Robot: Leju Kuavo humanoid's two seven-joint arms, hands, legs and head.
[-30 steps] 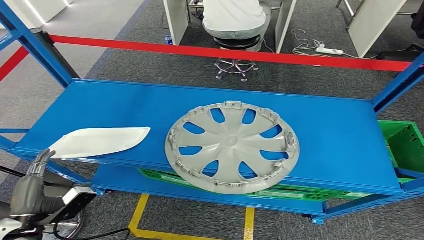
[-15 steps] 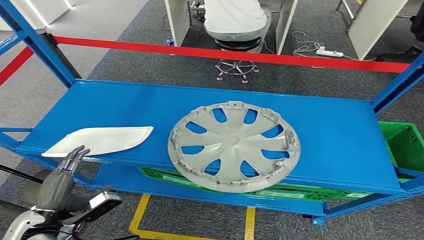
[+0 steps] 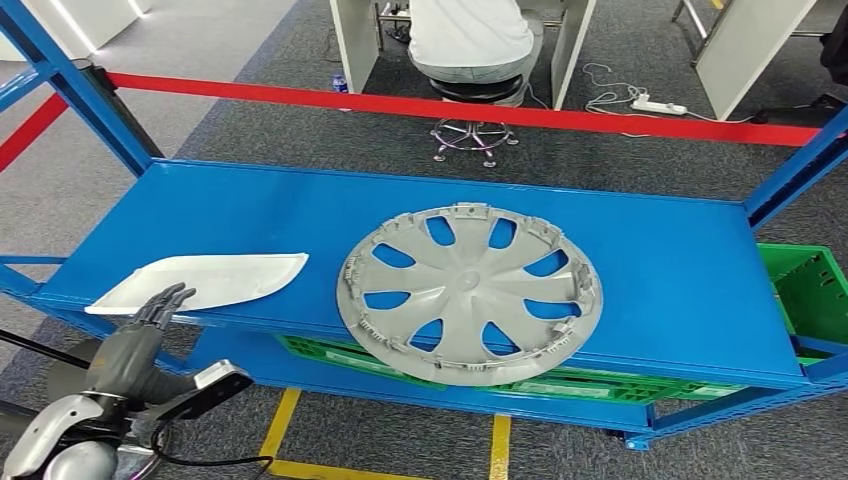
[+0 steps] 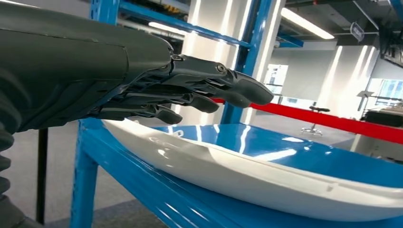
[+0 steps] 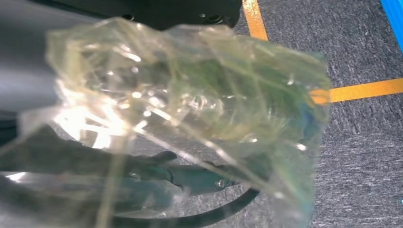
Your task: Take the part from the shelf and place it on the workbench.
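Spanning most of the head view, the blue shelf (image 3: 250, 215) has wide bare deck beyond the left hand (image 3: 150, 315). The grey hubcap (image 3: 470, 293) lies well off to that hand's right, its near rim overhanging the shelf's front edge above a green crate (image 3: 810, 290). The white part (image 3: 205, 280), a long shallow panel, sits right in front of the hand at the front edge, with bare deck between it and the hubcap. The left hand is empty, fingers (image 4: 237, 88) stretched forward and slightly apart. From the head view they seem to reach the part's near edge; the left wrist view shows them hovering just above its rim, a thin gap beneath. The right hand (image 5: 190, 178) hangs low over grey carpet and yellow floor tape (image 5: 361, 90), seen through crinkled clear film (image 5: 190, 95); whether it is clenched or loose I cannot tell.
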